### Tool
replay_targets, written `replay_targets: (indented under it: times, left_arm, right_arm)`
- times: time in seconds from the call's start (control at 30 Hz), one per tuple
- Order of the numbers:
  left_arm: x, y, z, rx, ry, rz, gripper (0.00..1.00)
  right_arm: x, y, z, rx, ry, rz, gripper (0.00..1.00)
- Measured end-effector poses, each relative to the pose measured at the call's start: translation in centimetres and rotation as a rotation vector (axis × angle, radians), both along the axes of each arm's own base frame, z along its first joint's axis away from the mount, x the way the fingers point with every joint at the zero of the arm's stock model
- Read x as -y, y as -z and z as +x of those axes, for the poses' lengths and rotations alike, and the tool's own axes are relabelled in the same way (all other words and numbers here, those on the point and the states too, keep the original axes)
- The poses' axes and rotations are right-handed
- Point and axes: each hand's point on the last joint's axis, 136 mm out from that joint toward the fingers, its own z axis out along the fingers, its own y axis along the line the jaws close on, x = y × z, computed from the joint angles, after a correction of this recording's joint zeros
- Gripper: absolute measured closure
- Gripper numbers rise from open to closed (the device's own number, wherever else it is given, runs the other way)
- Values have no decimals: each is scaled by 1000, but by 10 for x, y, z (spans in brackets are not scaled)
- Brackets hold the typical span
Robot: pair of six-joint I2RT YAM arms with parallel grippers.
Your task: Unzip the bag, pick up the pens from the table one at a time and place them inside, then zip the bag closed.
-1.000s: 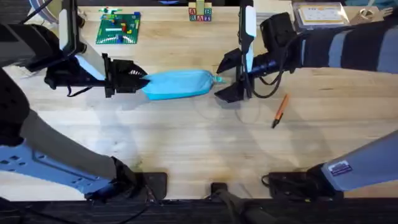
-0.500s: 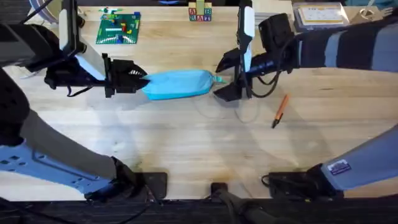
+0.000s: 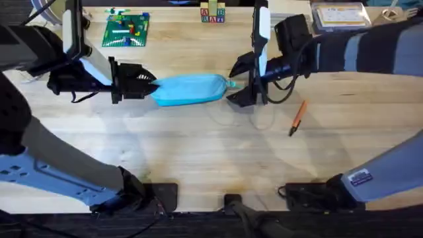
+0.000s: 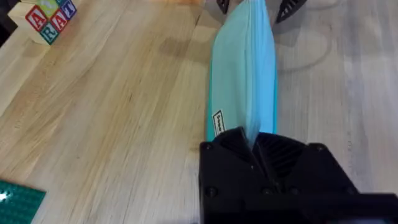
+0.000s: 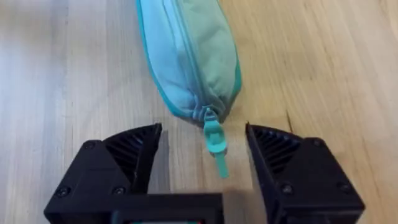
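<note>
Here the table (image 3: 198,152), a light plank top, is bare along its near edge, where the two arm bases sit at the lower left and lower right of the overhead view. Farther in, right of centre, the orange pen (image 3: 297,116) lies flat on the wood at a slant, its dark tip toward the near side, well apart from the bag. Across the middle of the table lies the bag (image 3: 190,89), a light-blue pouch stretched crosswise between the two grippers, its zipper run to the right-hand end and fully shut. The left gripper (image 3: 147,86) holds the bag's left end: in the left wrist view its black fingers (image 4: 236,146) are pressed together on the fabric there, beside a small label on the side seam. The right gripper (image 5: 205,155) stands at the bag's right end with its jaws spread wide; the pull tab (image 5: 214,144) hangs from the zipper's end between the two fingers and touches neither. Beyond the bag, toward the far edge, a green brick plate (image 3: 125,30) with small coloured bricks lies at the left, lettered toy blocks (image 3: 212,14) stand near the centre, and a clear box (image 3: 344,14) sits at the far right.
</note>
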Motion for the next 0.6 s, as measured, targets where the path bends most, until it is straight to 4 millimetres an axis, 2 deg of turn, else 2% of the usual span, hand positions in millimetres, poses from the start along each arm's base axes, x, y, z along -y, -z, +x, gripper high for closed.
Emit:
replay_targets:
  times: [0.17, 0.6]
  left_arm:
    - [0, 0, 0, 0, 0, 0, 958]
    - [0, 0, 0, 0, 0, 0, 958]
  right_arm:
    - [0, 9, 0, -18, 2, -4, 187]
    - [-2, 6, 7, 12, 7, 7, 257]
